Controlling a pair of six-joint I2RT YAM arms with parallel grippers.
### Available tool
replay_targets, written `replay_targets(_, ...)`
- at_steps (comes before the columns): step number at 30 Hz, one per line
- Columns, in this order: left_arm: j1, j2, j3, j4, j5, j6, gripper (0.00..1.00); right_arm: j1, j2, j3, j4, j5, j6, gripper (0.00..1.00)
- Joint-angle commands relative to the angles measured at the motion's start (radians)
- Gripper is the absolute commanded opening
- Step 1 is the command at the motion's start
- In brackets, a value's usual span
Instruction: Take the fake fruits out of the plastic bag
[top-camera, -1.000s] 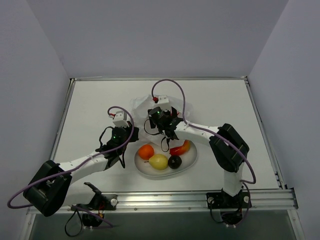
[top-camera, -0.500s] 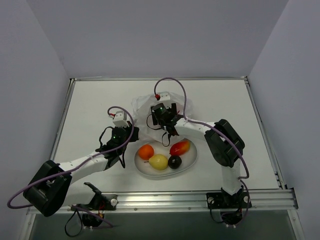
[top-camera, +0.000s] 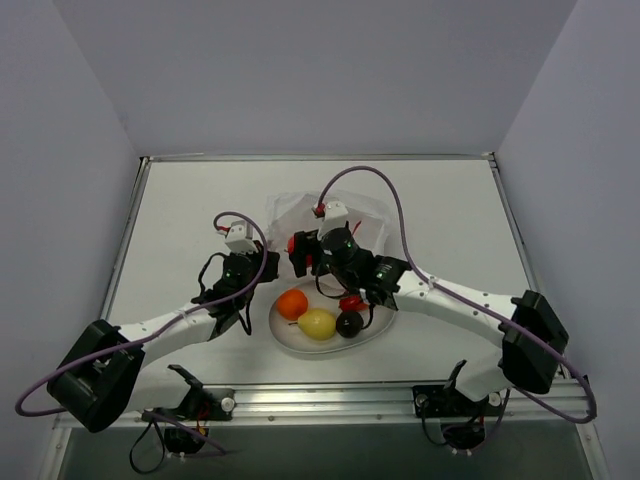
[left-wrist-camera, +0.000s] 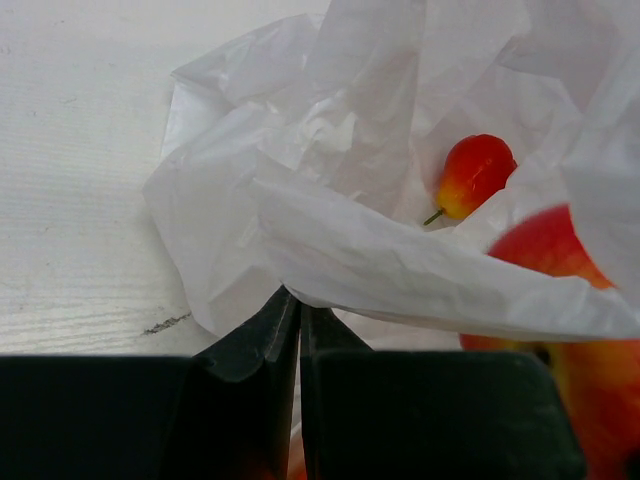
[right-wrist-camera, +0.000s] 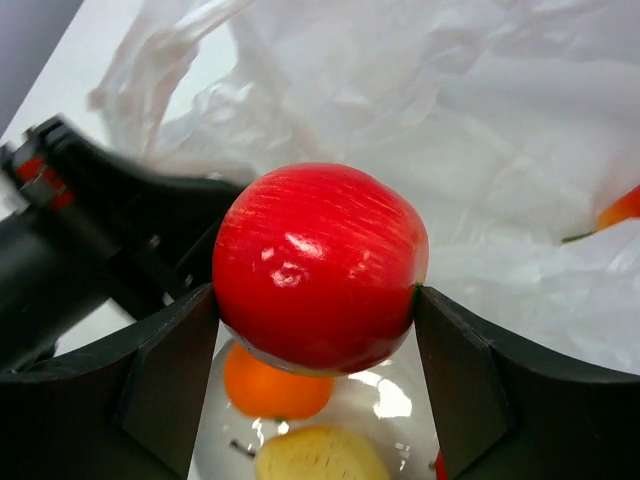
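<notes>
left pincer (left-wrist-camera: 298, 300): 2 o'clock reach, pinching bag (left-wrist-camera: 330, 230) | right pincer (right-wrist-camera: 316, 295): 10 o'clock reach, clamping apple (right-wrist-camera: 320, 265)

Pinches thin crinkled white plastic bag (left-wrist-camera: 340, 240) in closed black left gripper (left-wrist-camera: 298, 306). Holds small red-yellow plastic fruit (left-wrist-camera: 477, 172) among folds.

Bare table (top-camera: 170, 210) open on the left, right and far side, centre crowded, left gripper (left-wrist-camera: 298, 302) clamped on the plastic bag (left-wrist-camera: 350, 240) edge, right arm (top-camera: 450, 294) lying across the plate (top-camera: 289, 338) at its far right rim, right gripper (right-wrist-camera: 316, 300) holding a red round fruit (right-wrist-camera: 320, 255) over the bag's near edge
</notes>
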Motion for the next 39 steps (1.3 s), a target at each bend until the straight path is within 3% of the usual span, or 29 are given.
replay_targets(1, 0.006, -0.002, 0.03, 0.045, -0.021, -0.009, 0.02, 0.034, -0.124, -0.047, -0.069, -0.032, 0.043, 0.38)
replay_targets(7, 0.006, 0.027, 0.042, 0.057, -0.016, -0.026, 0.03, 0.054, -0.376, -0.187, -0.178, -0.093, 0.112, 0.38)
replay_targets(15, 0.006, -0.034, 0.05, 0.022, -0.018, -0.02, 0.02, 0.055, -0.692, -0.38, -0.466, 0.132, 0.337, 0.37)
replay_targets(19, 0.006, -0.052, 0.045, 0.014, -0.018, -0.003, 0.02, 0.054, -0.686, -0.418, -0.5, 0.213, 0.408, 0.37)
replay_targets(23, 0.004, -0.062, 0.038, 0.01, -0.007, 0.009, 0.02, 0.052, -0.574, -0.428, -0.505, 0.276, 0.457, 0.36)
replay_targets(29, 0.006, -0.083, 0.03, -0.001, 0.005, 0.018, 0.02, 0.057, -0.463, -0.435, -0.503, 0.252, 0.506, 0.34)
replay_targets(31, 0.006, -0.081, 0.028, -0.001, 0.013, 0.017, 0.02, 0.058, -0.476, -0.438, -0.503, 0.238, 0.509, 0.41)
replay_targets(32, 0.006, -0.08, 0.027, 0.001, 0.016, 0.015, 0.02, 0.06, -0.48, -0.44, -0.503, 0.22, 0.505, 0.48)
replay_targets(33, 0.004, -0.077, 0.025, 0.002, 0.018, 0.014, 0.02, 0.06, -0.486, -0.438, -0.505, 0.207, 0.5, 0.67)
replay_targets(36, 0.003, -0.069, 0.019, 0.01, 0.028, 0.007, 0.02, 0.06, -0.506, -0.394, -0.545, 0.184, 0.47, 0.88)
replay_targets(39, 0.003, -0.06, 0.021, 0.018, 0.041, 0.003, 0.02, 0.058, -0.541, -0.304, -0.577, 0.206, 0.416, 0.89)
